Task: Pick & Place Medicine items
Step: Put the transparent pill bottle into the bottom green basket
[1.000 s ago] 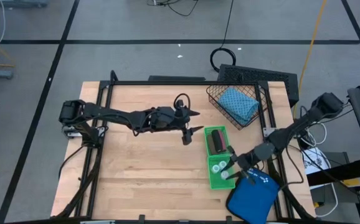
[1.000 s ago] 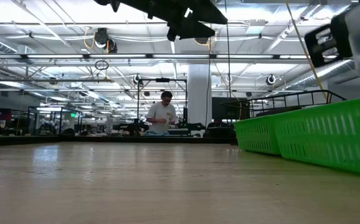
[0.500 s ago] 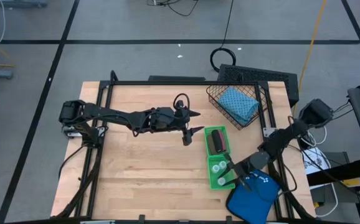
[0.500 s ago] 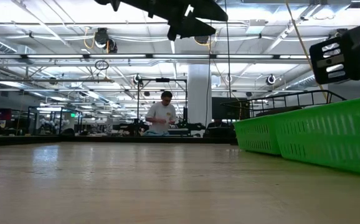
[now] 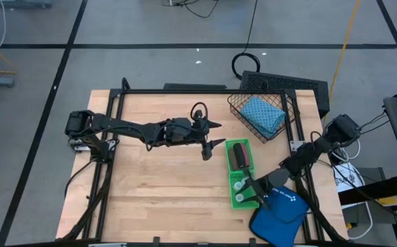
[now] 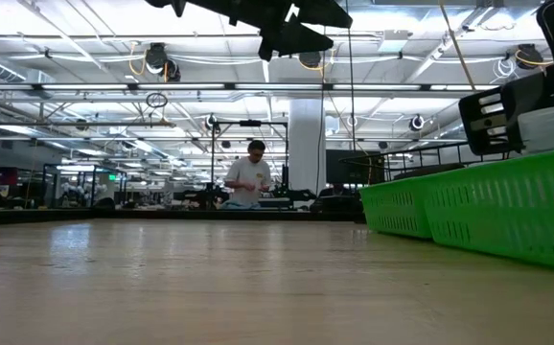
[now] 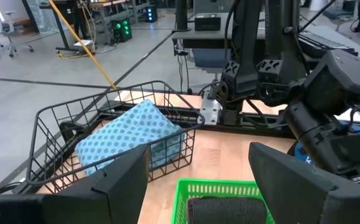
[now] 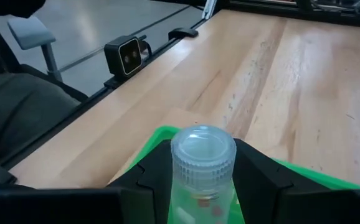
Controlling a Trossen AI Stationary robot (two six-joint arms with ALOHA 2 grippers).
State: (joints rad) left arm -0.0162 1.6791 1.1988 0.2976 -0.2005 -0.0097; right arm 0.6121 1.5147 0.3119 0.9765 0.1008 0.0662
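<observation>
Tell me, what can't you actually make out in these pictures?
- Contents of the green tray: low view, hidden by its own wall.
- Small bottles in that tray: high view, too small to count surely.
- Bottle held by the right gripper: right wrist view, its base is cut off by the picture's edge.

You see only the cap and neck of the bottle point(image 8: 202, 163) between the right gripper point(image 8: 202, 186) fingers; its lower body runs off the right wrist view's edge. In the high view the small bottles in the green tray point(image 5: 242, 197) are too tiny to count. The dark roll point(image 7: 223, 208) is cut off in the left wrist view. The low view crops the tray's contents entirely.
</observation>
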